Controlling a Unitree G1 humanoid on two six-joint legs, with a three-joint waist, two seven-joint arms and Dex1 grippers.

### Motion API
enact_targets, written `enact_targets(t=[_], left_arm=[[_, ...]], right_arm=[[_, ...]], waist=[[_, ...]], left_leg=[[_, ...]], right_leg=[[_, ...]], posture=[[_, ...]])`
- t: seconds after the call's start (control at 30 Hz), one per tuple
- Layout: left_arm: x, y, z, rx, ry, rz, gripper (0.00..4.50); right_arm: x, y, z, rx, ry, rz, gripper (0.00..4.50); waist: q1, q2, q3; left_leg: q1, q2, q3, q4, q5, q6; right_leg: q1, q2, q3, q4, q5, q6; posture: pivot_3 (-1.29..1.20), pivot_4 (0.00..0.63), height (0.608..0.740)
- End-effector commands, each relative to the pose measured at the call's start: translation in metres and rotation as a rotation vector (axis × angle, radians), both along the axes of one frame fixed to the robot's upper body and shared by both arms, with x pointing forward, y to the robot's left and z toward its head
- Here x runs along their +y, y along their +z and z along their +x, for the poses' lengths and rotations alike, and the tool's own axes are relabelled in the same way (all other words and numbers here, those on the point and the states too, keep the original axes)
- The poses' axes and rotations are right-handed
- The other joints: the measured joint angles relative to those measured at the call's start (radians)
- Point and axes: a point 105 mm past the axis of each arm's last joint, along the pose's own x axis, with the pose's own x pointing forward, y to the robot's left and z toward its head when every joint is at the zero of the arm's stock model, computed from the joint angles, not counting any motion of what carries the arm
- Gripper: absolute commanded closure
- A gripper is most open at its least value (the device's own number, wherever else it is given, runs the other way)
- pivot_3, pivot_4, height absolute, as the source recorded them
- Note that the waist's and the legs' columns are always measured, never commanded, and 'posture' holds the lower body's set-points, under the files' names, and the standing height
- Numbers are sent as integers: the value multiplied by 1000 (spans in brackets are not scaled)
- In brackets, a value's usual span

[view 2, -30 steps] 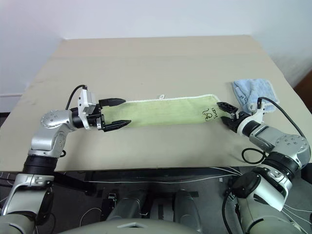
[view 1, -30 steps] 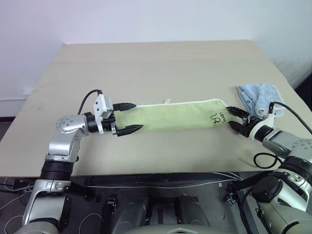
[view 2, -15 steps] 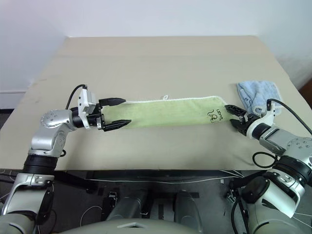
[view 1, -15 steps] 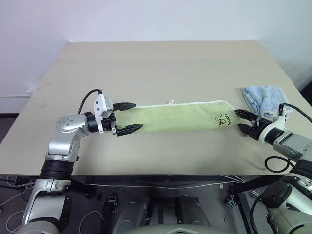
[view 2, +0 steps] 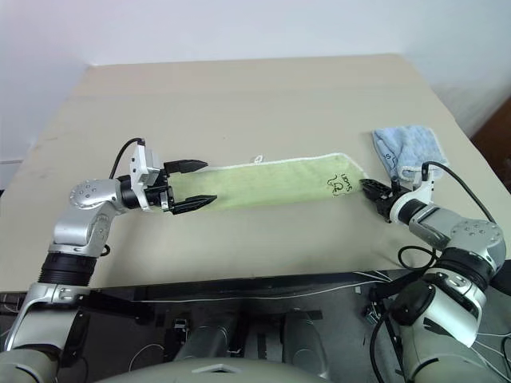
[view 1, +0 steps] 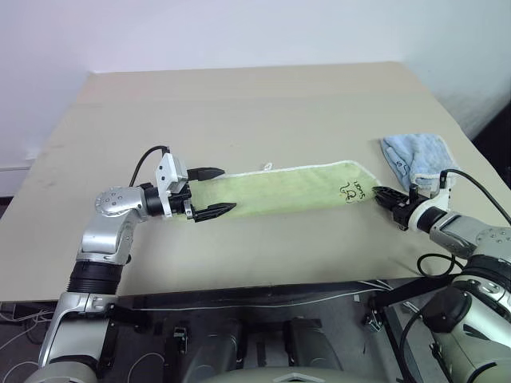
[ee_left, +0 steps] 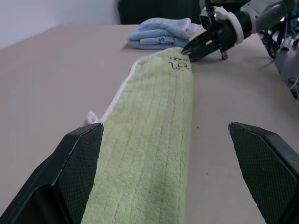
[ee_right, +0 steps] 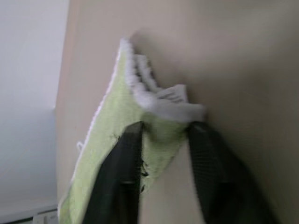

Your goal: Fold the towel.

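Since a second ago the right gripper point(view 1: 382, 194) has narrowed from spread fingers onto the towel's end.

From the head views, the towel point(view 1: 279, 188) lies as a long, folded yellow-green terry strip across the tan table point(view 1: 239, 104), between both arms. The left gripper point(view 1: 212, 191) points level along it, fingers wide apart. A light blue cloth point(view 1: 419, 154) sits crumpled beyond the right arm.

In the right wrist view, black fingers point(ee_right: 117, 177) pinch the bunched white edging.
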Motion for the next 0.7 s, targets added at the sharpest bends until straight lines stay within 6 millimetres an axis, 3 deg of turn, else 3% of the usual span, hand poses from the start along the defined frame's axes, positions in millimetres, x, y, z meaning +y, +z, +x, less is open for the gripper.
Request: enact_targets(t=[0.03, 0.3, 0.37, 0.5, 0.6, 0.7], left_arm=[[1, 7, -1, -40, -4, 8, 0], [2, 6, 0, -38, -1, 7, 0], [3, 6, 1, -38, -2, 8, 0], [5, 6, 1, -37, 0, 11, 0], [6, 4, 2, -35, 2, 14, 0], [6, 4, 3, -35, 0, 14, 0]], right_arm=[[-7, -14, -2, 44, -37, -29, 4331], [-7, -6, -9, 2, -1, -4, 4458], [-10, 3, -15, -41, 16, -13, 4458], [-14, 41, -30, -200, 72, -71, 4458], [7, 85, -42, -360, 215, -156, 4458], [35, 108, -47, -444, 343, -224, 4458]], waist=[[0, -4, -2], [1, -6, -3], [7, -5, -3], [35, 0, 0], [43, 8, 1], [37, 9, 2]], left_leg=[[0, 0, 0, 0, 0, 0], [0, 0, -1, -2, -1, 2], [0, 0, -1, -3, -1, 2], [-4, 0, -1, -5, -1, 2], [-17, 0, -1, -4, -1, 2], [-22, 0, 0, -5, 1, 4]], right_leg=[[1, 0, 0, -2, 0, 0], [3, 0, -1, -9, 3, 3], [2, 0, -1, -8, 3, 3], [-3, 0, -1, -8, 4, 6], [-13, -1, -1, -5, 5, 7], [-21, 0, 1, -4, 5, 7]], posture=[[0, 150, 740], [0, 150, 740], [0, 150, 740], [0, 150, 740], [0, 150, 740], [0, 150, 740]])
